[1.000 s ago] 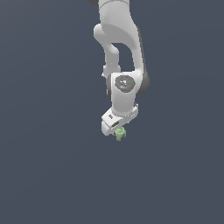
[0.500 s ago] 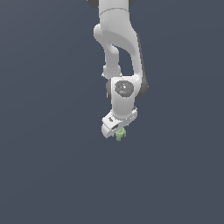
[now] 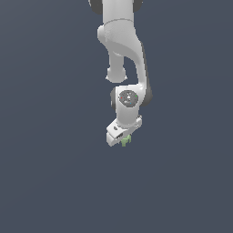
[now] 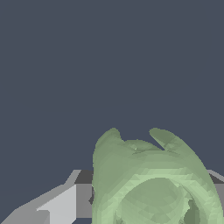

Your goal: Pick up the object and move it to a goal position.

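Pale green object (image 3: 125, 140), lumpy, tucked right under the white gripper (image 3: 123, 139), only its lower stubs poking out below the gripper body in the exterior view. Fills the near field of the wrist view (image 4: 148, 183), rounded bulk and two stubs up against a grey finger (image 4: 65, 205). Sits between the jaws, touching the finger that shows most; other finger partly hidden behind the object. Not yet clamped on it, judging by how the gripper keeps coming down while it stays put. Gripper still lowering around it, probably so the carry stays stable and the lump can't roll out. Arm (image 3: 123, 54) hangs near vertical over the spot, wrist tipped slightly, consistent with a top-down grasp. No counter edge or corner visible, just uniform dark grey ground, so placement against the counter can't be given. Not lifted yet, still on the surface. No goal marker seen.
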You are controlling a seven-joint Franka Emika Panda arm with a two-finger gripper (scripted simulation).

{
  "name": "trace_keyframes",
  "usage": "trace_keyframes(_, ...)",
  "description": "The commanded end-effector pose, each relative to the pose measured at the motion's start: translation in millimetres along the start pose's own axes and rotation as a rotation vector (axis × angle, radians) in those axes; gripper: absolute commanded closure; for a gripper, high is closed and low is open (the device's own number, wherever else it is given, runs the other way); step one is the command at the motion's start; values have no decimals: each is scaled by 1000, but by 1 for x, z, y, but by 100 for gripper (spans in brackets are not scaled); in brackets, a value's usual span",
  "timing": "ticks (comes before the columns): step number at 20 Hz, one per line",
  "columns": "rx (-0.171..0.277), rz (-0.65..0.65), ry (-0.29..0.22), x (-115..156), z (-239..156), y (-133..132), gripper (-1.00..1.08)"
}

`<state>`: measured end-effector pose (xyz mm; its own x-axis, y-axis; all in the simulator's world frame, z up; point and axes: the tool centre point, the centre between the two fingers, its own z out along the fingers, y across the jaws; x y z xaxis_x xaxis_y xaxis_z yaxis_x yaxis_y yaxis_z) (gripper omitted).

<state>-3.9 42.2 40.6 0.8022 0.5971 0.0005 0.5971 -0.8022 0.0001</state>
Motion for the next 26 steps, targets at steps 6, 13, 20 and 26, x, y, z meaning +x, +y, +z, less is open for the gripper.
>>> trace_keyframes(6,0,0,0,0,1,0,108)
trace_keyframes(13,-1,0,0,-1,-5,2,108)
trace_keyframes(20,-1,0,0,-4,-39,14,108)
trace_keyframes(26,0,-1,0,-9,-92,33,108)
